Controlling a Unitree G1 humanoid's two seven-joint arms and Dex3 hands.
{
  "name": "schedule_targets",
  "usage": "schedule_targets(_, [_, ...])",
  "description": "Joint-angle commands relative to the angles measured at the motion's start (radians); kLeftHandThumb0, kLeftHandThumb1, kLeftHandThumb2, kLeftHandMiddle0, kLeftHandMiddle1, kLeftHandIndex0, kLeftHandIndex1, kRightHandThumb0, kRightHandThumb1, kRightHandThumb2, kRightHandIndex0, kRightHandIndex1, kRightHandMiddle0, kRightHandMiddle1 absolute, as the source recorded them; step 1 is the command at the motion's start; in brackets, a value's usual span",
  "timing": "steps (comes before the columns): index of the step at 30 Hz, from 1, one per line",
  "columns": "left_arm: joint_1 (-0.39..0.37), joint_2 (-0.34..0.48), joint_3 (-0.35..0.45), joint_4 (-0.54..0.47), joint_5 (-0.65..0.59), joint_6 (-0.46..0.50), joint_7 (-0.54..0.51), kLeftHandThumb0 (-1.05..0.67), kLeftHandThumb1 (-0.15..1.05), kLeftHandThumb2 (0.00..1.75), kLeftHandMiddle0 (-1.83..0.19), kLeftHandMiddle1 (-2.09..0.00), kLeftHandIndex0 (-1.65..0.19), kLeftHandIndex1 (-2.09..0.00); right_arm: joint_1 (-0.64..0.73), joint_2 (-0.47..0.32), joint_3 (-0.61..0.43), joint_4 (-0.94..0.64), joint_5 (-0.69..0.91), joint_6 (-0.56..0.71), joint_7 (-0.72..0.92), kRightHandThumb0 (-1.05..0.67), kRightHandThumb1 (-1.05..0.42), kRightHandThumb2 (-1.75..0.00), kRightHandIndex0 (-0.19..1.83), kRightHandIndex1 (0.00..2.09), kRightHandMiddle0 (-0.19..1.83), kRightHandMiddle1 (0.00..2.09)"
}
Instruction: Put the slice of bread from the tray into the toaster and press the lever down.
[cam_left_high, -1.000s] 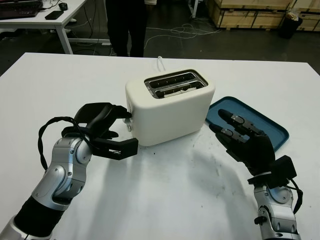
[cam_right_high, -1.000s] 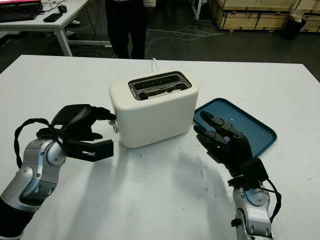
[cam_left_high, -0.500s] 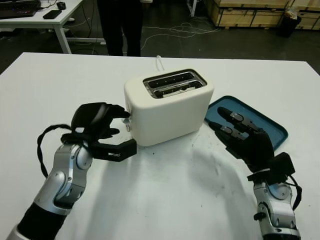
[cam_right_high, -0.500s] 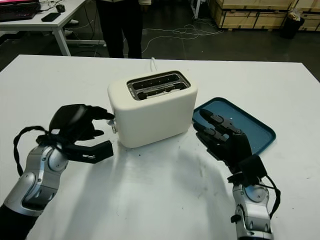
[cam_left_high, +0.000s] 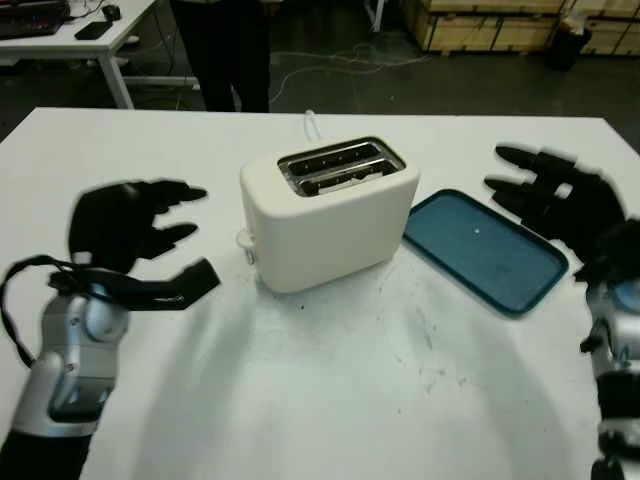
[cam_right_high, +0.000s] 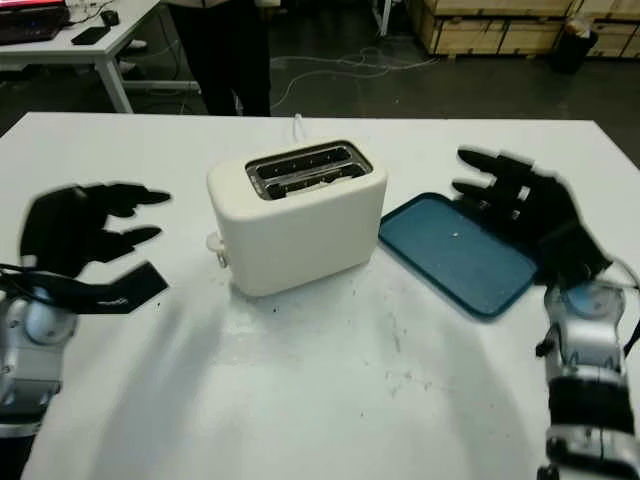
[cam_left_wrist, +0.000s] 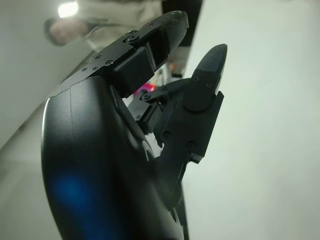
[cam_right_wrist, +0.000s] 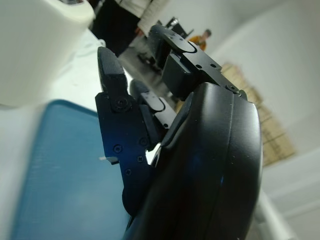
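The cream two-slot toaster (cam_left_high: 330, 215) stands mid-table, its small lever knob (cam_left_high: 243, 240) low on its left end. What sits inside the dark slots (cam_left_high: 340, 168) is unclear. The blue tray (cam_left_high: 485, 250) lies to the toaster's right with a bare bottom. My left hand (cam_left_high: 175, 235) is open and hovers left of the toaster, a hand's width from the lever. My right hand (cam_left_high: 505, 180) is open and raised over the tray's far right side. In the right wrist view its fingers (cam_right_wrist: 117, 115) hang above the tray (cam_right_wrist: 50, 175), with the toaster (cam_right_wrist: 40, 45) beyond.
A white cable (cam_left_high: 310, 122) runs back from the toaster. A person in dark trousers (cam_left_high: 220, 50) stands behind the table. A desk (cam_left_high: 60, 25) is at the back left and wooden crates (cam_left_high: 480, 20) at the back right. Bare white tabletop (cam_left_high: 350, 380) lies in front.
My left hand has drawn back leftward from the toaster's lever end. My right hand has swung right and up, from beside the toaster to beyond the tray.
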Motion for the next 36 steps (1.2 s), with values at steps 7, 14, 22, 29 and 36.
schedule_targets(7, [-0.087, 0.029, 0.056, -0.007, -0.04, 0.019, -0.058, -0.38, 0.72, 0.0, -0.96, -0.64, -1.11, -0.02, -0.17, -0.078, 0.097, 0.119, -0.12, -0.018, 0.021, -0.57, -0.85, 0.0, 0.96, 0.03, 0.84, 0.01])
schedule_targets(14, [-0.178, 0.059, 0.058, 0.007, -0.036, 0.083, -0.133, -0.38, 0.71, 0.0, -0.97, -0.62, -1.1, -0.01, -0.258, -0.102, 0.18, 0.121, -0.196, 0.034, 0.066, -0.49, -0.81, 0.0, 0.9, 0.0, 0.78, 0.0])
schedule_targets(22, [-0.253, 0.095, 0.016, 0.072, -0.01, 0.124, -0.184, -0.41, 0.73, 0.01, -0.96, -0.58, -1.09, -0.01, -0.289, -0.098, 0.261, 0.127, -0.278, 0.024, 0.064, -0.35, -0.8, 0.0, 0.84, 0.0, 0.73, 0.0])
schedule_targets(29, [-0.248, 0.111, -0.013, 0.121, 0.005, 0.125, -0.2, -0.45, 0.77, 0.01, -0.96, -0.55, -1.07, 0.0, -0.272, -0.107, 0.263, 0.085, -0.311, 0.051, 0.035, -0.37, -0.8, 0.0, 0.83, 0.0, 0.72, 0.0])
schedule_targets(36, [-0.248, 0.112, -0.038, 0.132, -0.001, 0.139, -0.224, -0.46, 0.78, 0.01, -0.95, -0.52, -1.05, 0.0, -0.264, -0.115, 0.264, 0.052, -0.339, 0.078, 0.01, -0.31, -0.8, 0.0, 0.83, 0.0, 0.71, 0.0])
